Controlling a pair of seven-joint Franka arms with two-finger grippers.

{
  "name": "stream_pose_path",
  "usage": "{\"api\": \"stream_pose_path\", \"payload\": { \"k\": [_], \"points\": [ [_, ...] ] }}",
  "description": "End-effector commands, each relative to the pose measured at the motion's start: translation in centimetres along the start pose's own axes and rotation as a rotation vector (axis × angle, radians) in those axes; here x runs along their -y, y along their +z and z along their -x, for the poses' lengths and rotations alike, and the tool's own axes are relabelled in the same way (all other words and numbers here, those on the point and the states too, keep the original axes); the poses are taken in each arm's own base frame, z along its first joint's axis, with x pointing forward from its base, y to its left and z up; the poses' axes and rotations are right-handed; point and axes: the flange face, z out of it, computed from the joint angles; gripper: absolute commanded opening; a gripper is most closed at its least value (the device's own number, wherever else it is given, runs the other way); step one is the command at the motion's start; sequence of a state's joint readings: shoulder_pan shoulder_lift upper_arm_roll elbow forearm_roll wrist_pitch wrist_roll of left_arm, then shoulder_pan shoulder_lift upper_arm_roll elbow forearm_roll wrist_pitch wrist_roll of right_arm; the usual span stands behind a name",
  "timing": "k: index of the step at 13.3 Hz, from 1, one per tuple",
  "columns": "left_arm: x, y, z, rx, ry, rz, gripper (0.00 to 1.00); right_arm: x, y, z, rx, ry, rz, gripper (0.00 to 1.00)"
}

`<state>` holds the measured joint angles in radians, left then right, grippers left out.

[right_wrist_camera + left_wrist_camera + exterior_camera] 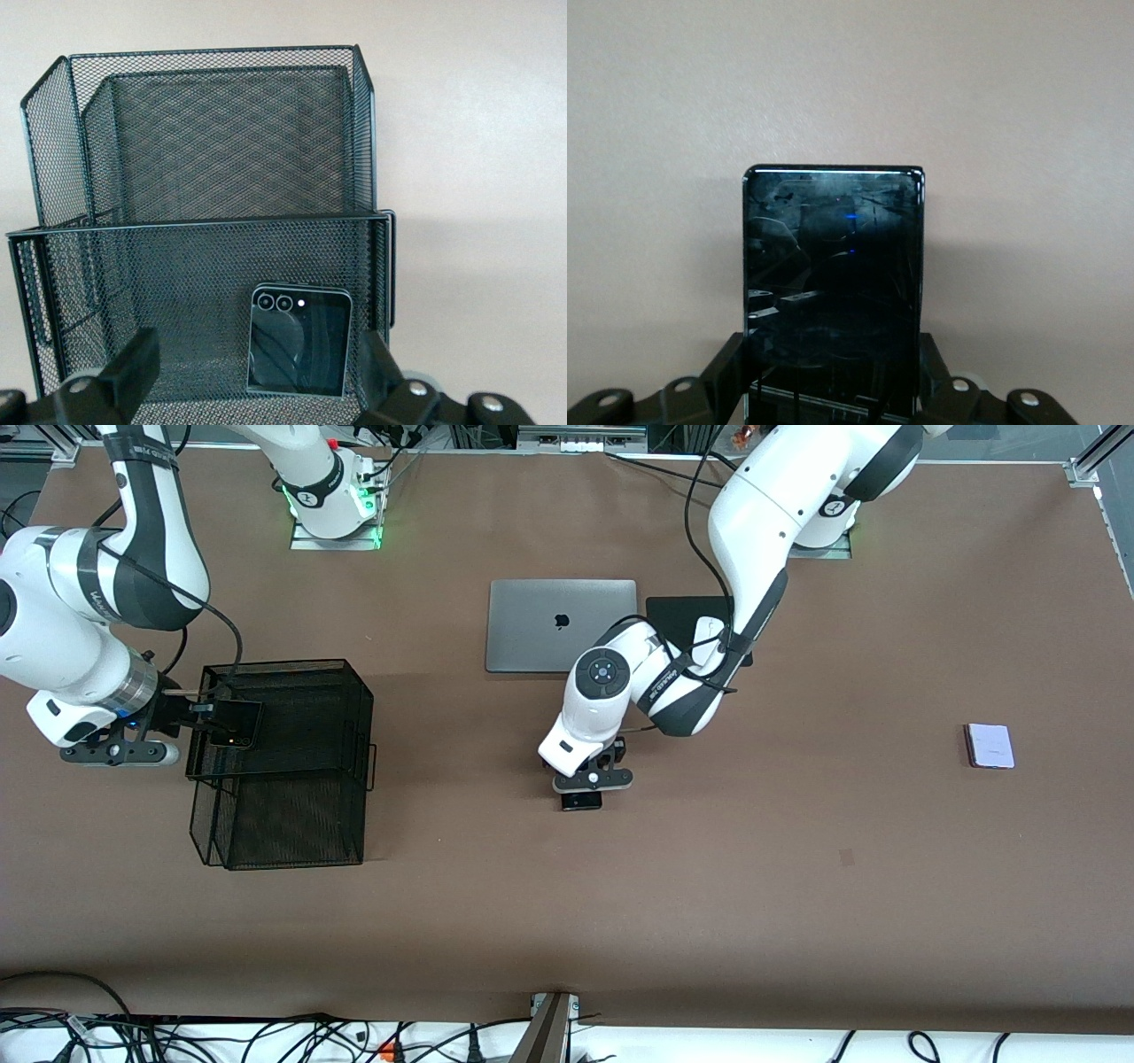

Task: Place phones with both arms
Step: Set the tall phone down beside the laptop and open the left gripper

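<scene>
Brown table (797, 886) carries three phones: left gripper (592, 779) pinches the slim black slab (833, 292), right gripper (190, 722) spread.

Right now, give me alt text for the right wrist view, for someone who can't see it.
A small squarish black phone with camera lenses lies in the upper tier of a black wire-mesh basket on the brown table. The right hand hovers over it, fingers spread wide on either side, gripping nothing.
</scene>
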<state>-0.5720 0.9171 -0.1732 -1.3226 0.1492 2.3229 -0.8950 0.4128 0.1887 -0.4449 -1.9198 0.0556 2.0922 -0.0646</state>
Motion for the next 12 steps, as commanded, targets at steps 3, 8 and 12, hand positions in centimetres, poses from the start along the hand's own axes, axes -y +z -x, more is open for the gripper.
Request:
{"api": "stream_pose_path", "payload": {
  "k": [3, 8, 12],
  "points": [
    [-0.7, 1.6, 0.0, -0.033, 0.012, -0.010, 0.30, 0.1, -0.7, 0.0, 0.004, -0.006, -0.021, 1.00],
    [-0.9, -0.3, -0.7, -0.047, -0.012, 0.000, 1.00, 0.1, -0.7, 0.0, 0.004, -0.006, -0.021, 1.00],
    [3.5, -7.6, -4.5, -0.036, -0.061, -0.032, 1.00, 0.1, -0.7, 0.0, 0.004, -0.004, -0.021, 1.00]
  ]
}}
